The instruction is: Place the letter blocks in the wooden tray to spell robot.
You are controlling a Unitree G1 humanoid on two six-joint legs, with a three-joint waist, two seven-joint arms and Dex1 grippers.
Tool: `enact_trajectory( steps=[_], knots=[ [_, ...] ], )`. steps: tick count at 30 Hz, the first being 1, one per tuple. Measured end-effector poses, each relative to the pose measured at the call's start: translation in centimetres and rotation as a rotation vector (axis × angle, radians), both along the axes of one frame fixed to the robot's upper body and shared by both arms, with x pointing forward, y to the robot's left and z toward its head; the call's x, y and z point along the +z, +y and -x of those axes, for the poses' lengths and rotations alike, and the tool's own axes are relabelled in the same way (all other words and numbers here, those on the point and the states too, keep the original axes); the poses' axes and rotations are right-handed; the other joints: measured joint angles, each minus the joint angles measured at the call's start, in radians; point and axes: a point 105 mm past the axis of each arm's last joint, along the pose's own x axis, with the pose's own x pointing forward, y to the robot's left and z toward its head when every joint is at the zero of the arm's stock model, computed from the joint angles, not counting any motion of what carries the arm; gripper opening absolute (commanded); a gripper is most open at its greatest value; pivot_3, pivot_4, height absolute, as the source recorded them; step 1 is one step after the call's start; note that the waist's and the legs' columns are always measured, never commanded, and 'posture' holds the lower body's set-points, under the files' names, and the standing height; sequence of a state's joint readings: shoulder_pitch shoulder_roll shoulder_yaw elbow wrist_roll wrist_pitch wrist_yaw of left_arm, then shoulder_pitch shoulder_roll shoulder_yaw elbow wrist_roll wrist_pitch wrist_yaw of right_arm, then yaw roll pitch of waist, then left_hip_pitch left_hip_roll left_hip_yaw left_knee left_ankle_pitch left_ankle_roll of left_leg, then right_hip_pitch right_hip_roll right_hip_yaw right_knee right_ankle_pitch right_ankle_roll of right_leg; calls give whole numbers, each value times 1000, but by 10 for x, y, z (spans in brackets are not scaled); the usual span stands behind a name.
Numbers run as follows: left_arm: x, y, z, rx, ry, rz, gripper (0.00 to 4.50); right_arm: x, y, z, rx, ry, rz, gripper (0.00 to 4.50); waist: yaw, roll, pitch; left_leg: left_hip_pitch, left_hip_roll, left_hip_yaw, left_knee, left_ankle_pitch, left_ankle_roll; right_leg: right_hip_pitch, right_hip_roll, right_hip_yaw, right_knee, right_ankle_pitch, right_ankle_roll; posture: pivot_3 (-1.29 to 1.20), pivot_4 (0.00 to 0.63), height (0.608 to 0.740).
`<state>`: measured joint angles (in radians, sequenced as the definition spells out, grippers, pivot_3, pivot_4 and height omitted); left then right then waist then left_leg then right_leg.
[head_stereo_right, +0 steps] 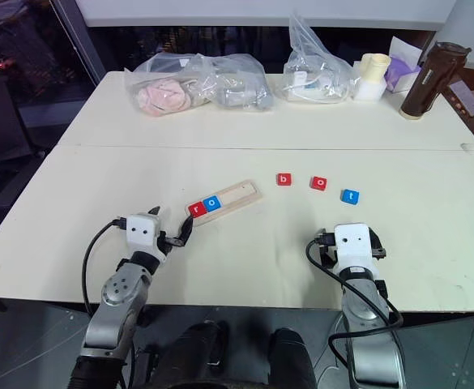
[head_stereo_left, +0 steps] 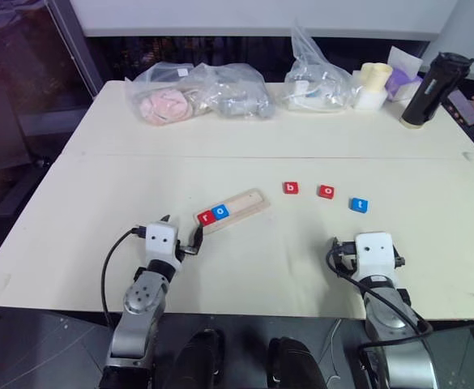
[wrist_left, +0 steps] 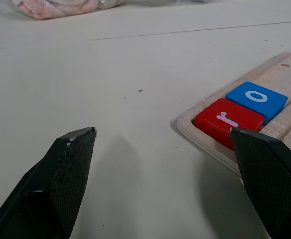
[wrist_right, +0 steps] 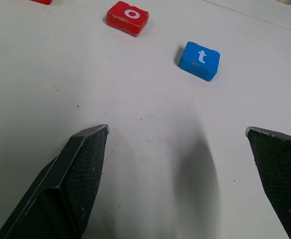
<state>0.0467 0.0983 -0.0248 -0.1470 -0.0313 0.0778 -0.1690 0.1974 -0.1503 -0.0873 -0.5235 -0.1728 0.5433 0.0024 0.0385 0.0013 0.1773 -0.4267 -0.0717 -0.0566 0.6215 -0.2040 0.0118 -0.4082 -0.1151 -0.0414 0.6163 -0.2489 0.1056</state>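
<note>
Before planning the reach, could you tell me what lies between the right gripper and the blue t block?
Only bare tabletop separates the open right gripper from the blue t block, as the right wrist view shows.

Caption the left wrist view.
Open left end effector beside pale wooden tray holding red r block, blue o block.
</note>
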Motion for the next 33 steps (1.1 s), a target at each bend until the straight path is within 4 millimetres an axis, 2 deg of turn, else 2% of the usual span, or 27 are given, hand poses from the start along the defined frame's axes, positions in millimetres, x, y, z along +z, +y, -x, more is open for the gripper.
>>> enact_trajectory(
  steps=[28, 33],
  knots=[
    [-1, 3, 8, -24, 8, 12, 4500, 1, -2, -6, 8, -17, -17, 4484, -1, 0, 0, 0, 0, 0, 0, 0, 0, 0, 0, 0, 0, 0, 0, 0, 150, 738],
    [2, 5, 14, -77, 10, -5, 4500, 1, -1, -7, 25, -14, -14, 4484, -2, 0, 0, -1, 0, 0, -1, 0, 0, 0, 0, 0, 0, 0, 0, 0, 150, 738]
  ],
)
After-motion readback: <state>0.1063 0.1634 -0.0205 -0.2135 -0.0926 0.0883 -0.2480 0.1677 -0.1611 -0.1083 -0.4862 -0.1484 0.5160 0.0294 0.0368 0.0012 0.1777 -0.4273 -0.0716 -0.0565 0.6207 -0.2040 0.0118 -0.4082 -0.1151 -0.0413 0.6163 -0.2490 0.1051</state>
